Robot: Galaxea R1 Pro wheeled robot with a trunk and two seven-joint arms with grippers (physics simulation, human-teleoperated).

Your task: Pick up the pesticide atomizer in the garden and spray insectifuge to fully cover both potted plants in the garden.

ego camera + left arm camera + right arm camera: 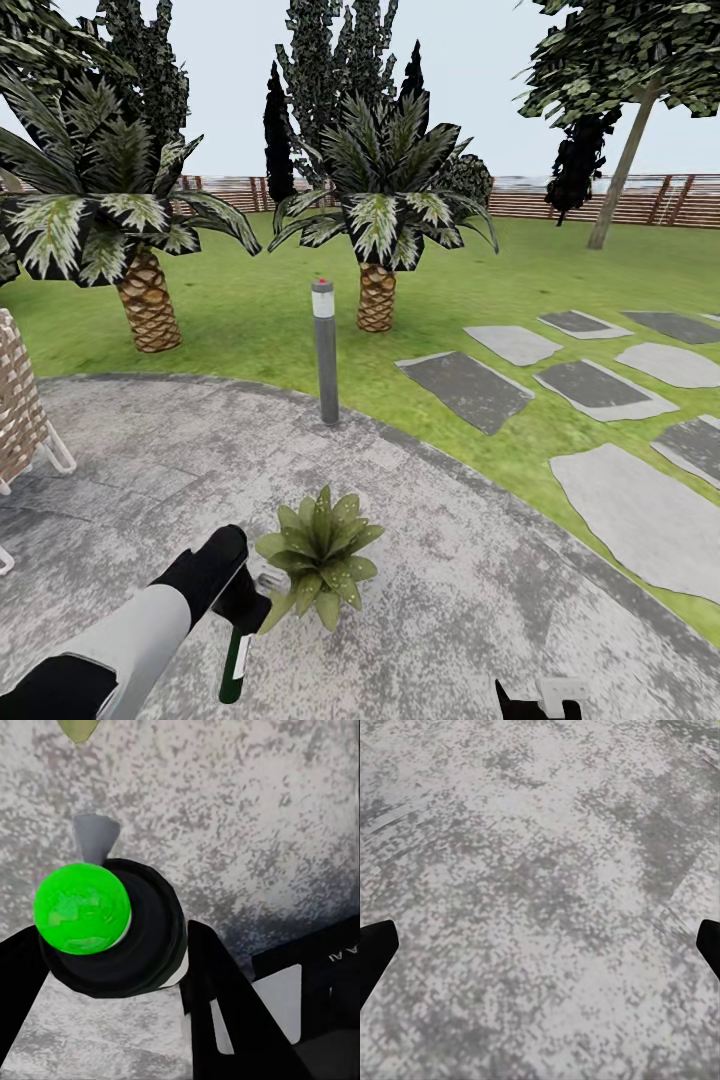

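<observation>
While one potted plant shows, left claw grips one atomizer.

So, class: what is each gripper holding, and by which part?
The left gripper holds the pesticide atomizer near its top, below the spray head; the bottle hangs down. The right gripper is open, holding nothing.

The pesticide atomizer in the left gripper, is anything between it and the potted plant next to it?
Nothing visible. The left gripper holds the pesticide atomizer right beside the potted plant, with only bare paved patio around them. The bollard lamp stands well behind the plant.
</observation>
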